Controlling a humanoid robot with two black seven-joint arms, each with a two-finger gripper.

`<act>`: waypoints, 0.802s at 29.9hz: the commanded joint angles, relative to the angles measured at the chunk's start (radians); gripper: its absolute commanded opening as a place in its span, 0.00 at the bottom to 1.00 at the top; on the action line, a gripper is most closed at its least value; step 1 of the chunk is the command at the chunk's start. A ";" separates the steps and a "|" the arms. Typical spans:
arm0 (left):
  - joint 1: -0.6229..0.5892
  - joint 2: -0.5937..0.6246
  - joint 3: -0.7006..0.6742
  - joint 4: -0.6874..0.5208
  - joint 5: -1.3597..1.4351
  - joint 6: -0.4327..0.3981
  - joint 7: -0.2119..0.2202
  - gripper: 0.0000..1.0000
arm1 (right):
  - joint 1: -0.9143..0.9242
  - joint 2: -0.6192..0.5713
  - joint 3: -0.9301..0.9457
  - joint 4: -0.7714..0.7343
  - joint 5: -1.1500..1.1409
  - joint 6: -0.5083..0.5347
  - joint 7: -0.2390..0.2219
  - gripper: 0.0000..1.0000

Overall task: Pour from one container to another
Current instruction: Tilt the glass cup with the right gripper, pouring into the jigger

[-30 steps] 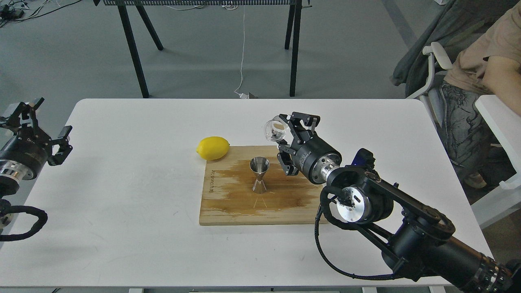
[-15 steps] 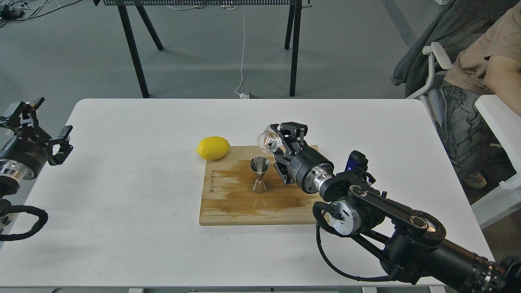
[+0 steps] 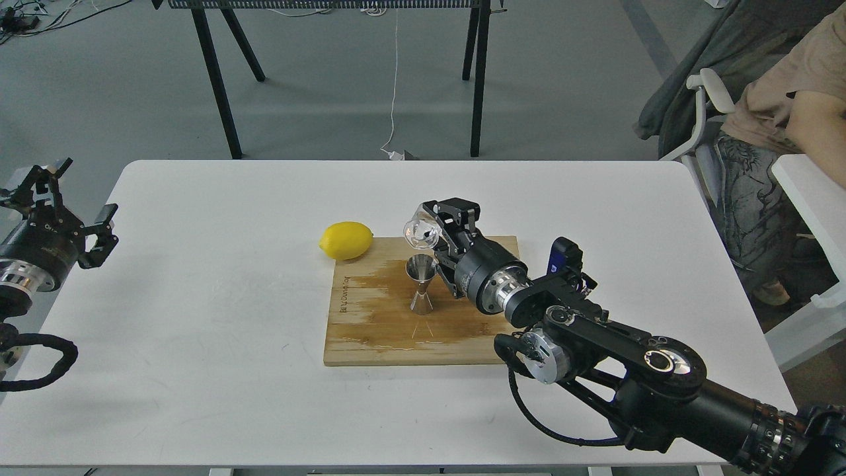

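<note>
The small clear glass cup is tipped on its side in the air, held by my right gripper, which is shut on it. It hangs just above and slightly behind the mouth of the steel hourglass jigger. The jigger stands upright near the middle of the wooden cutting board. My left gripper hovers open at the table's far left edge, away from everything.
A yellow lemon lies on the white table touching the board's back left corner. A seated person and white chair are beyond the table's right edge. Black table legs stand behind.
My right gripper has carried the tilted glass cup left and downward, from right of the jigger to just over its mouth. The left arm has barely moved.
</note>
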State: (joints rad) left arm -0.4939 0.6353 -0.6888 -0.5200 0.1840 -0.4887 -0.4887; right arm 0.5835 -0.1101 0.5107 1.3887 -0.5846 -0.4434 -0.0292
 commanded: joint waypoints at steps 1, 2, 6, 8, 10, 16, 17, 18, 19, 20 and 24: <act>0.000 0.001 0.000 0.000 0.000 0.000 0.000 0.96 | 0.001 0.000 -0.009 -0.005 -0.040 0.000 -0.003 0.43; 0.000 0.000 0.000 0.000 0.000 0.000 0.000 0.96 | 0.004 0.000 -0.018 -0.007 -0.043 0.000 -0.002 0.43; 0.000 0.000 0.000 0.000 0.000 0.000 0.000 0.96 | 0.016 -0.003 -0.050 -0.011 -0.046 0.000 -0.002 0.43; 0.000 0.000 0.000 0.000 0.000 0.000 0.000 0.96 | 0.018 -0.003 -0.052 -0.013 -0.053 0.000 -0.002 0.43; 0.000 0.000 0.000 0.000 0.000 0.000 0.000 0.96 | 0.021 -0.005 -0.054 -0.016 -0.070 -0.001 -0.002 0.43; 0.000 0.000 0.000 0.000 0.000 0.000 0.000 0.96 | 0.022 -0.007 -0.054 -0.023 -0.080 0.000 -0.002 0.43; 0.000 0.000 0.000 0.000 0.000 0.000 0.000 0.96 | 0.024 -0.007 -0.054 -0.023 -0.080 0.000 -0.002 0.43; 0.000 0.000 0.000 0.000 0.000 0.000 0.000 0.96 | 0.024 -0.007 -0.054 -0.023 -0.080 0.000 -0.002 0.43; 0.000 0.000 0.000 0.000 0.000 0.000 0.000 0.96 | 0.024 -0.008 -0.055 -0.023 -0.080 0.000 -0.002 0.43; 0.000 0.001 0.000 0.000 0.000 0.000 0.000 0.96 | 0.024 -0.008 -0.055 -0.023 -0.083 0.002 -0.002 0.44; 0.000 0.000 0.000 0.000 0.000 0.000 0.000 0.96 | 0.024 -0.010 -0.066 -0.023 -0.090 0.003 -0.002 0.44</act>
State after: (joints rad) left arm -0.4939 0.6354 -0.6888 -0.5200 0.1841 -0.4887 -0.4887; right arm 0.6074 -0.1180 0.4546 1.3653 -0.6715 -0.4412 -0.0308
